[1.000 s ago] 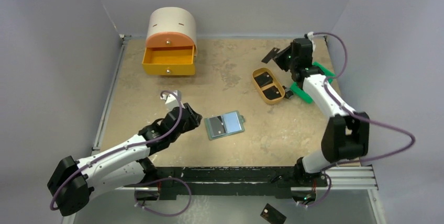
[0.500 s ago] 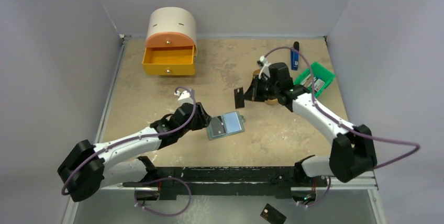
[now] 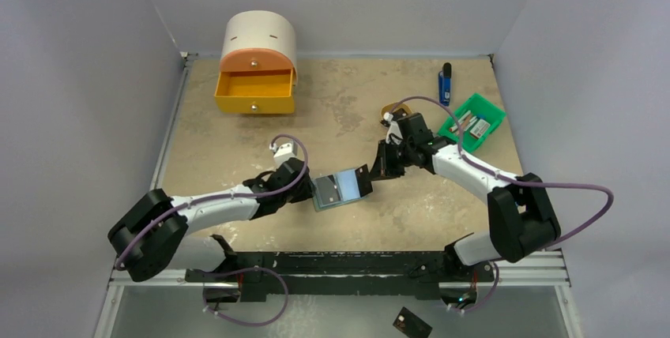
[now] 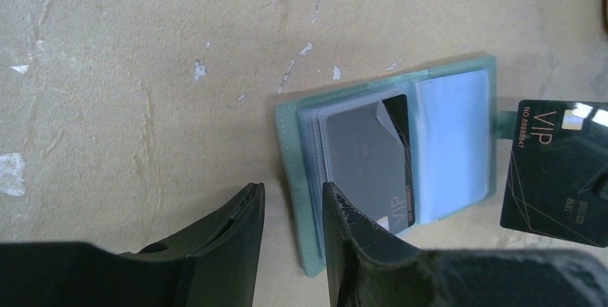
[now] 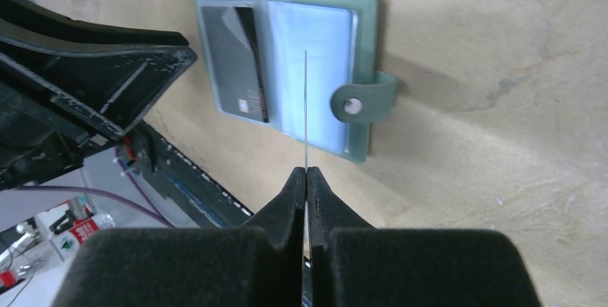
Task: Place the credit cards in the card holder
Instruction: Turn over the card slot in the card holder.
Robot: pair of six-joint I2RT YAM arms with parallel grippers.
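Both arms have closed in on the card holder [image 3: 341, 188]: my right gripper [image 3: 371, 172] has come down from the 1 o'clock corner, and my left gripper [image 3: 306, 188] has slid in from 9 o'clock.

I see the card holder lying open on the table [image 3: 237, 140], a little toward 6 o'clock from its centre. The right gripper is pinched tight on a black credit card [image 4: 559, 171], held on edge just above the holder's snap-tab side at 3 o'clock. The left gripper's jaws stand apart at the holder's 9 o'clock edge, one finger [image 4: 344, 228] over the cover; I cannot tell whether it touches. A second card [image 4: 373, 163] sits in the left pocket. One more card [image 3: 412, 324] lies off the table at 6 o'clock.
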